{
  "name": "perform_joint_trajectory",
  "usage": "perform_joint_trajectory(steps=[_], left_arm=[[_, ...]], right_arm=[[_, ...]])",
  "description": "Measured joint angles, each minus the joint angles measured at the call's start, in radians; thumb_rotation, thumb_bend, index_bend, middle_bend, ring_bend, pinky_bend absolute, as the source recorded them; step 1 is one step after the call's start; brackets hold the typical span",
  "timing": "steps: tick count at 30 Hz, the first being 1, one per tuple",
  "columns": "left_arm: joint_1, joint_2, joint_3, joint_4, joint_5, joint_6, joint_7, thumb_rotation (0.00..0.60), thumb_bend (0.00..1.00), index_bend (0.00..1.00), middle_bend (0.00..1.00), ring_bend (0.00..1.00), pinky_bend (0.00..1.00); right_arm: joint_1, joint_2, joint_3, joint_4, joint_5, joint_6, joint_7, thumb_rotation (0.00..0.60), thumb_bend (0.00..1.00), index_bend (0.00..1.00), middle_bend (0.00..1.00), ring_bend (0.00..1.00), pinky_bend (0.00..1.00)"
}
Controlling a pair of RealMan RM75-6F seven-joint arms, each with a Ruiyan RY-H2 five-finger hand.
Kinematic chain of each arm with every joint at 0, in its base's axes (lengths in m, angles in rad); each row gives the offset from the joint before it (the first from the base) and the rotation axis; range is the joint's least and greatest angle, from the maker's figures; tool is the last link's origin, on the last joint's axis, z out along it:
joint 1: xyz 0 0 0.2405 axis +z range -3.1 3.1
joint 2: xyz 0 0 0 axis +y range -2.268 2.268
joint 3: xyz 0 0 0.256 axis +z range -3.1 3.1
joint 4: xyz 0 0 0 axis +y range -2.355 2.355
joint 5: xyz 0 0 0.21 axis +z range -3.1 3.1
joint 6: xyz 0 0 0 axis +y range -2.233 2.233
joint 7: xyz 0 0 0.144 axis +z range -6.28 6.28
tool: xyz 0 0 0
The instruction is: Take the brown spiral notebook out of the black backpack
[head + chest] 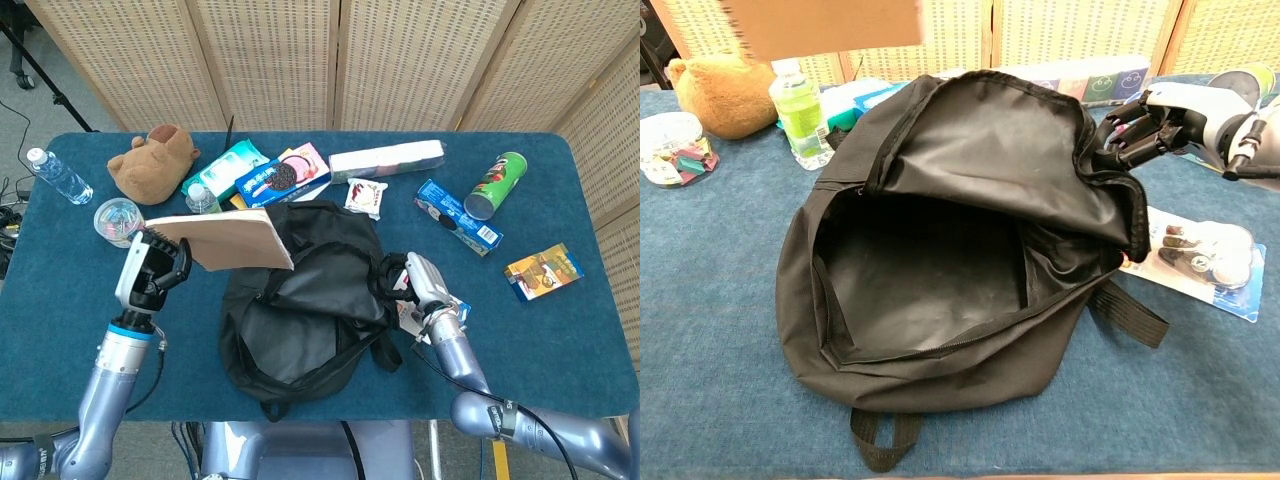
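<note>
My left hand (152,270) holds the brown spiral notebook (228,239) by its spiral edge, lifted clear above and to the left of the black backpack (305,305). In the chest view only the notebook's lower part (825,25) shows at the top left, and the left hand is out of frame. The backpack (960,250) lies open on the blue table, its inside dark with nothing visible in it. My right hand (418,281) grips the backpack's rim on the right side, fingers (1132,125) curled on the fabric.
A white-capped bottle (800,112), a plush toy (725,95) and a jar of clips (670,148) stand left of the backpack. Snack packs (262,175), a white box (385,158), a cookie box (458,218) and a green can (495,185) lie behind. A blister pack (1200,255) lies right.
</note>
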Motion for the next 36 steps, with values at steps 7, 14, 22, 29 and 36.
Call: perform_joint_trajectory(steps=[7, 14, 22, 29, 36], left_arm=[[0.04, 0.012, 0.025, 0.147, 0.076, 0.074, 0.101, 0.6, 0.67, 0.75, 0.46, 0.42, 0.53], [0.087, 0.018, 0.085, 0.428, 0.135, 0.11, 0.196, 0.6, 0.66, 0.76, 0.46, 0.42, 0.53], [0.127, -0.022, 0.128, 0.666, 0.16, 0.161, 0.318, 0.6, 0.63, 0.76, 0.46, 0.42, 0.53], [0.144, -0.06, 0.137, 0.716, 0.1, 0.146, 0.525, 0.6, 0.55, 0.67, 0.34, 0.34, 0.5], [0.16, -0.075, 0.15, 0.701, 0.026, 0.072, 0.648, 0.6, 0.13, 0.02, 0.0, 0.0, 0.09]], right_arm=[[-0.007, 0.004, 0.005, -0.009, -0.01, -0.008, 0.005, 0.6, 0.76, 0.63, 0.68, 0.46, 0.28], [-0.012, 0.009, 0.004, -0.029, -0.016, -0.009, -0.001, 0.6, 0.76, 0.63, 0.68, 0.46, 0.28], [-0.013, 0.009, 0.004, -0.029, -0.006, -0.012, -0.009, 0.6, 0.76, 0.63, 0.68, 0.46, 0.28], [-0.014, -0.003, -0.003, -0.025, -0.006, -0.013, -0.016, 0.6, 0.76, 0.63, 0.68, 0.46, 0.28], [-0.013, -0.008, -0.005, -0.023, -0.005, -0.018, -0.02, 0.6, 0.76, 0.63, 0.68, 0.46, 0.28]])
